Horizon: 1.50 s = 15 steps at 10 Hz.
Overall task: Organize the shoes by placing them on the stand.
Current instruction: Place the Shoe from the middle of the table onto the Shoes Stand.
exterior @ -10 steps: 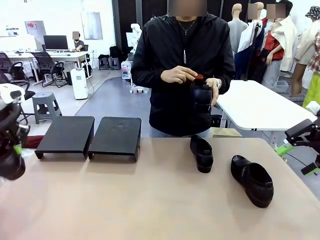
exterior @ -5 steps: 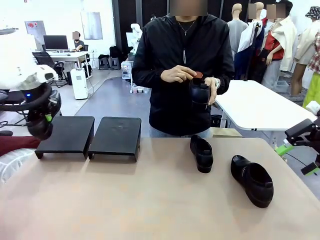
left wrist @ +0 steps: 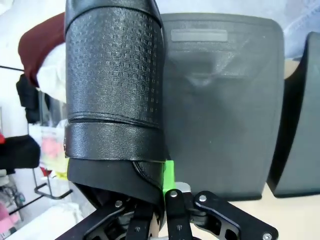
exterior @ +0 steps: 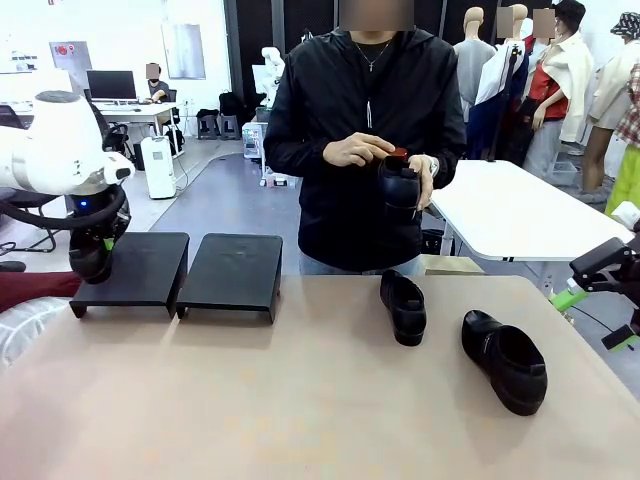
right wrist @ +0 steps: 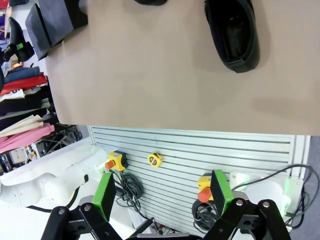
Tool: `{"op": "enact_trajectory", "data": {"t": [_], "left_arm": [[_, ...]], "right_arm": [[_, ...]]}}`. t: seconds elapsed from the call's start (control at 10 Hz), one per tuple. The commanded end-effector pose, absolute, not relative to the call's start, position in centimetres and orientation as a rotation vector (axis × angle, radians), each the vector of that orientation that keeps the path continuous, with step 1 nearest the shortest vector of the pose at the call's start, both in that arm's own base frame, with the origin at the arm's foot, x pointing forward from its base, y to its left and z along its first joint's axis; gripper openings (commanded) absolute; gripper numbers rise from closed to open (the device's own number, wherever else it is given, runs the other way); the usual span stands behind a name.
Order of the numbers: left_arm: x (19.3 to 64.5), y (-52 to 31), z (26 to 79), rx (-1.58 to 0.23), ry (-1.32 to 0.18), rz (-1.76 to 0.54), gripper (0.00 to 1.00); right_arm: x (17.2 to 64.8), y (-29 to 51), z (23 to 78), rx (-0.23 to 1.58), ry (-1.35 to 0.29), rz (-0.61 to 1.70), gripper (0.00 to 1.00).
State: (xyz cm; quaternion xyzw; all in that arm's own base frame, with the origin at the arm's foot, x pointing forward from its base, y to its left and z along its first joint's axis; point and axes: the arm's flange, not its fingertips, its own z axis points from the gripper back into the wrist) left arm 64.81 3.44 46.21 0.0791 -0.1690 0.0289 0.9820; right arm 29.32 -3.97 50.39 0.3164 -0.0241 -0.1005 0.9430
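The left tool (exterior: 96, 250) is clenched on the heel rim of a shoe (left wrist: 115, 90), one green pad (left wrist: 168, 173) pressed to the outside. In the left wrist view the shoe's long axis runs straight away from the camera, its toe end cut off by the top edge. In the front view it hangs toe-down over the outer left edge of the stand (exterior: 180, 270), dark against the left panel (left wrist: 220, 100), so I cannot tell whether it touches. The right panel (left wrist: 305, 115) is empty. A second shoe (exterior: 403, 305) lies on the bench (exterior: 300, 400), its length running from near to far. A third shoe (exterior: 505, 360) lies to its right on a slant, far-left to near-right, with its far tip cropped in the right wrist view. The person's hands (exterior: 355, 150) hold a fourth shoe (exterior: 402, 190) upright at chest height. The right tool (right wrist: 162, 195) stands released off the bench's right edge. A second ago the left arm sat low at the picture's left edge; it has since swung up and in toward the stand, while the shoes on the bench have not moved.
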Motion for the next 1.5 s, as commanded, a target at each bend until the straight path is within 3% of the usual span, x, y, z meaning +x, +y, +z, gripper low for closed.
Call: {"op": "enact_trajectory", "data": {"t": [0.0,0.4,0.5,0.6,0.7,1.0,1.4], "left_arm": [[65.3,2.7,45.8,0.202,-0.383,0.084,0.00],[65.9,2.0,44.3,0.209,-0.352,0.098,0.00],[65.9,2.1,44.4,0.197,-0.357,0.093,0.28],[65.8,2.1,44.4,0.192,-0.359,0.088,0.86],[65.8,2.1,44.4,0.197,-0.359,0.093,1.00],[64.2,1.7,45.7,0.187,-0.391,0.067,1.00],[56.3,0.4,51.6,0.122,-0.368,-0.021,1.00]], "right_arm": [[29.3,-3.9,50.7,0.655,-0.041,-0.223,1.00],[29.3,-3.9,50.7,0.655,-0.041,-0.223,1.00],[29.3,-3.9,50.7,0.655,-0.041,-0.223,1.00],[29.3,-3.9,50.7,0.655,-0.041,-0.223,1.00],[29.3,-3.9,50.7,0.655,-0.041,-0.223,1.00],[29.3,-3.9,50.7,0.655,-0.041,-0.223,1.00],[29.3,-3.9,50.7,0.655,-0.041,-0.223,1.00]]}}
